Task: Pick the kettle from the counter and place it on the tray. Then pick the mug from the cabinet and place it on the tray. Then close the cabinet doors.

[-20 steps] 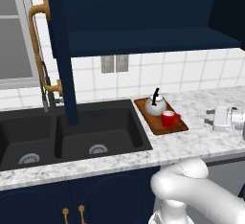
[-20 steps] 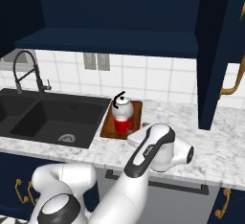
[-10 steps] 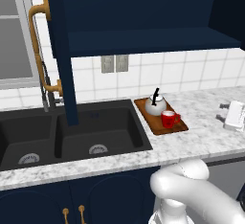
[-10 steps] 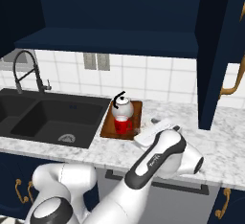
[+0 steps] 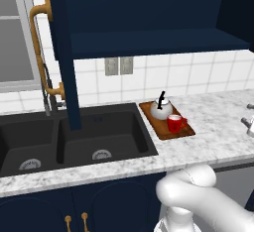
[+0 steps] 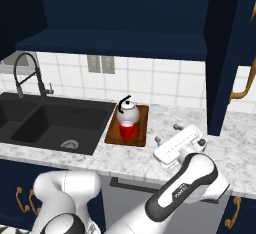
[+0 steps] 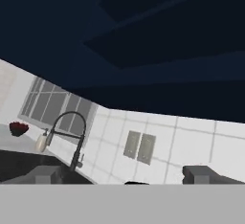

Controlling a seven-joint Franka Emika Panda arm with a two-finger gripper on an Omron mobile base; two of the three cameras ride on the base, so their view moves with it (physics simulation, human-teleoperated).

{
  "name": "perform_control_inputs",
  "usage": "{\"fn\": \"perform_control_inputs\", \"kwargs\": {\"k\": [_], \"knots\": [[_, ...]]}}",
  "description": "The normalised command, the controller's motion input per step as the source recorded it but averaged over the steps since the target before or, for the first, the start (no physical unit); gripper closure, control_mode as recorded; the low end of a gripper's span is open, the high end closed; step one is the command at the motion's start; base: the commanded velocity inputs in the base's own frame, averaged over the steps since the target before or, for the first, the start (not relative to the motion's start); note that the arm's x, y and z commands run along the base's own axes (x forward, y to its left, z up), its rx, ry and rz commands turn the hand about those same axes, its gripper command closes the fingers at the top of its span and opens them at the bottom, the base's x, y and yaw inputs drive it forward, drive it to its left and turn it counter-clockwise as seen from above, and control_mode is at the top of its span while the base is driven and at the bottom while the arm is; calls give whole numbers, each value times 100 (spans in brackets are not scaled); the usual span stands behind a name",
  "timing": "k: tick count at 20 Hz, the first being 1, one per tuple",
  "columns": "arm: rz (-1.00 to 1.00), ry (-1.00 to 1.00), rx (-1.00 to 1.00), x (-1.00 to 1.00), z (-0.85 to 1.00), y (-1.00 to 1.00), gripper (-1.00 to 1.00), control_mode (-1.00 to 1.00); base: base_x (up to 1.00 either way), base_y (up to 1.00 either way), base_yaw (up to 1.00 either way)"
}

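Around: sink and faucet left of tray; doors open.
Tray: holds kettle, mug.
Gripper: low over counter, right of tray, fingers apart, empty.

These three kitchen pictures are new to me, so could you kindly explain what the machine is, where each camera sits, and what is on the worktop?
The machine is a white robot arm on a driving base, ending in a gripper with two jaws. They stand apart and hold nothing.

Two pictures come from cameras on the base, behind the arm to its left and right. The third comes from a camera on the hand, tilted up toward the tiled wall and the faucet.

On the counter, beside the black sink, lies a wooden tray. On it stand the kettle and the red mug.

Above, the cabinet doors are open, one on each side.
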Motion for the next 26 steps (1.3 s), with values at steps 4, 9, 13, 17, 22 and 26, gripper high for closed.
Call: {"fn": "perform_control_inputs", "kwargs": {"k": [4, 9, 13, 17, 22, 26], "knots": [[0, -9, 7, -6, 5, -66, -100, -100, 0, 0, 0], [0, -1, 6, 0, 14, -59, -100, -100, 0, 0, 0], [0, 0, 2, 0, 23, -50, -100, -100, 0, 0, 0], [-1, 0, 0, 0, 40, -37, -100, -100, 0, 0, 0], [-4, 0, 0, -1, 44, -23, -100, -100, 0, 0, 0], [-6, -2, 0, -12, 51, -26, -100, -100, 0, 0, 0]]}}
